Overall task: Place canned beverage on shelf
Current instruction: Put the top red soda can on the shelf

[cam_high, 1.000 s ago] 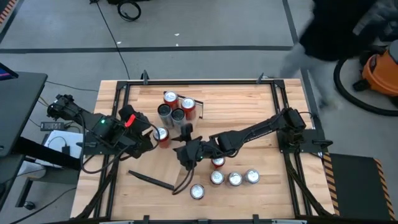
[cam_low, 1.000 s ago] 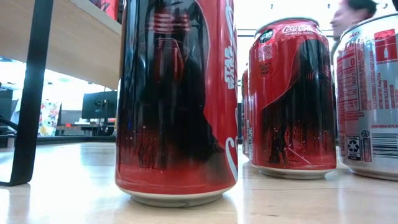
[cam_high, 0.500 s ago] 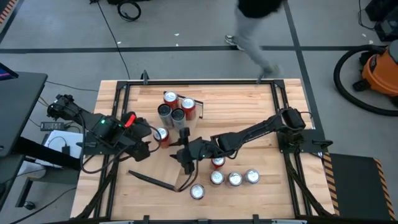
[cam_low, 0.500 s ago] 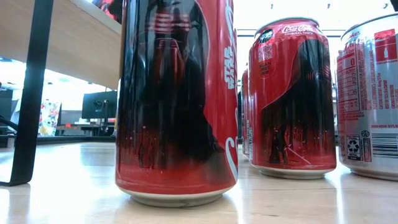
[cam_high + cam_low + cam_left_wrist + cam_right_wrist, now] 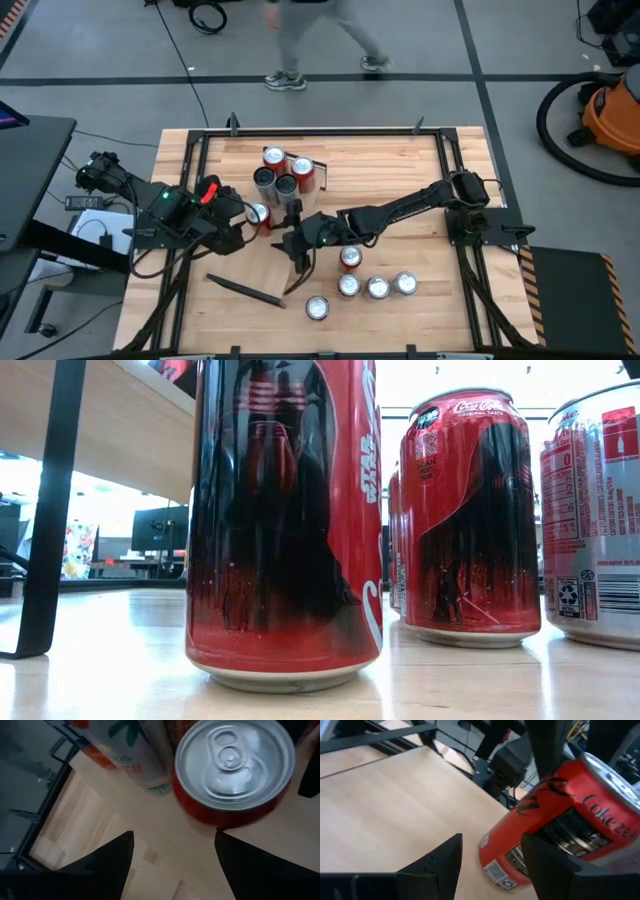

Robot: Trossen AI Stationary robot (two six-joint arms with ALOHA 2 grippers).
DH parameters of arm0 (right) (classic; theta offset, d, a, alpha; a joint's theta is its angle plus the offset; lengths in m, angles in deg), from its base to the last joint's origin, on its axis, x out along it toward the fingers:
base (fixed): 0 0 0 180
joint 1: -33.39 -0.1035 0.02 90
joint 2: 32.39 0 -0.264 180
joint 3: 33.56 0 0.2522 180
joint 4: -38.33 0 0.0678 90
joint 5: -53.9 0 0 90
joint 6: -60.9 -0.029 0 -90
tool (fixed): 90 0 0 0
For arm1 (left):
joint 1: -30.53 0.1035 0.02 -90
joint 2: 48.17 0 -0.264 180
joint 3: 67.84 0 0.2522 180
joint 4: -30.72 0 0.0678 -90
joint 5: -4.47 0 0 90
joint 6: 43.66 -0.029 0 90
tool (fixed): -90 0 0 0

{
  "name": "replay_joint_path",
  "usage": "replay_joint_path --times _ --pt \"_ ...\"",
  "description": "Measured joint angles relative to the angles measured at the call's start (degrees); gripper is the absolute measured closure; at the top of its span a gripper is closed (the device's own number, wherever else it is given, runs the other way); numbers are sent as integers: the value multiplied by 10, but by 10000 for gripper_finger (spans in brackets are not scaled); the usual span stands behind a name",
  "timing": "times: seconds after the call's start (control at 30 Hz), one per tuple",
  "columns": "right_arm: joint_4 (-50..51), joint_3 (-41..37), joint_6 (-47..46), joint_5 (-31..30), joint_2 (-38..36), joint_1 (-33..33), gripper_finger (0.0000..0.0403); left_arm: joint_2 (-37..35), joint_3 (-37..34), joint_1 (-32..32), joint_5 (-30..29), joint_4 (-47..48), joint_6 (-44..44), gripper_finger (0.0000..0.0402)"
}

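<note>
A red Coke Zero can (image 5: pixel 259 214) stands upright on pale wood at the table's middle left. It also shows in the left wrist view (image 5: pixel 232 767) and the right wrist view (image 5: pixel 555 827). My left gripper (image 5: pixel 238 226) is open just left of it (image 5: pixel 172 855), with the can beyond its fingertips. My right gripper (image 5: pixel 292 238) is open just right of the can (image 5: pixel 490 865) and short of it. The shelf (image 5: pixel 110 430) shows in the low view as a raised pale plank on a dark upright (image 5: pixel 45 510). In the high view I cannot tell its outline from the tabletop.
Several cans (image 5: pixel 283 172) stand close together beyond the red can. More cans (image 5: pixel 376 287) stand near the table's near edge, one (image 5: pixel 350 259) under my right arm and one (image 5: pixel 285 520) filling the low view. A thin dark bar (image 5: pixel 245 291) lies near left. A person (image 5: pixel 320 40) walks beyond the far edge.
My right gripper has shifted a little toward the table's far left, closer to the red can, and stays open. The can has not moved. A person has walked from right to left behind the table's far edge.
</note>
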Motion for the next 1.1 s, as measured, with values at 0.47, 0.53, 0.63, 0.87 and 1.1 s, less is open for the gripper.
replay_joint_path --times 0.47,0.53,0.63,0.87,1.1 --pt "-13 0 -8 28 0 12 190 0 0 -1 -21 23 -26 111" --pt "-15 0 -9 28 0 8 190 0 0 -5 -21 26 -26 111" --pt "-19 0 -15 28 0 1 190 0 0 -8 -19 39 -26 111" --pt "31 0 -9 -51 -8 -30 190 0 0 -8 -21 61 -24 111" --pt "90 1 2 -104 -47 -49 190 0 0 -8 48 49 0 111"
